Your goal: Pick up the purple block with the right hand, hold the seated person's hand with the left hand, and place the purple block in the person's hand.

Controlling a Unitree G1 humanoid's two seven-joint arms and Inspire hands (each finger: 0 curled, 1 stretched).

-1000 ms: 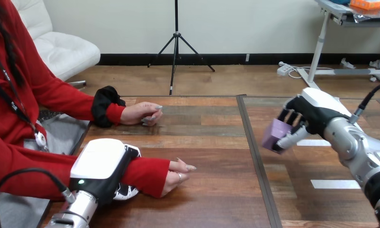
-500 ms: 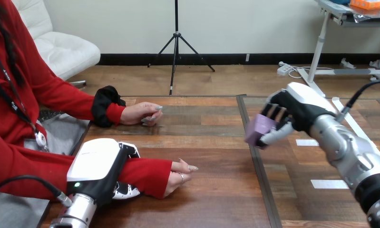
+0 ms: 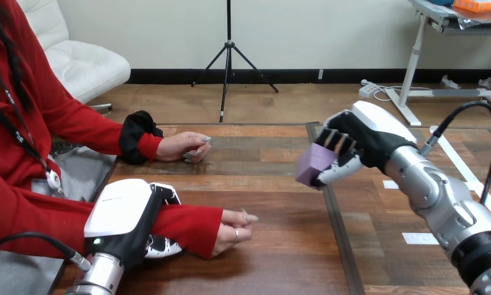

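**Right hand (image 3: 361,142) grasping purple block (image 3: 312,165) over table (image 3: 273,261); left hand (image 3: 127,216) clamped on person's forearm (image 3: 190,222)**

Head view:
- The right hand comes in on its silver arm from the lower right. Fingers on top and thumb below are wrapped round the purple block.
- The block sticks out of the grasp toward the view's left and is held clear of the wood, about over the dark seam (image 3: 336,227) running down the table.
- The left hand is at the lower left, its white back facing up, lying across the red-sleeved forearm. Its fingers curl round the sleeve and show at both edges of it.
- The person's near hand (image 3: 233,225) pokes out of that sleeve and rests on the table with fingers loosely bent, pointing right.
- The block is well apart from the near hand, up and to the right of it.
- The person's far hand (image 3: 182,147) rests on the table farther back, apart from both robot hands.
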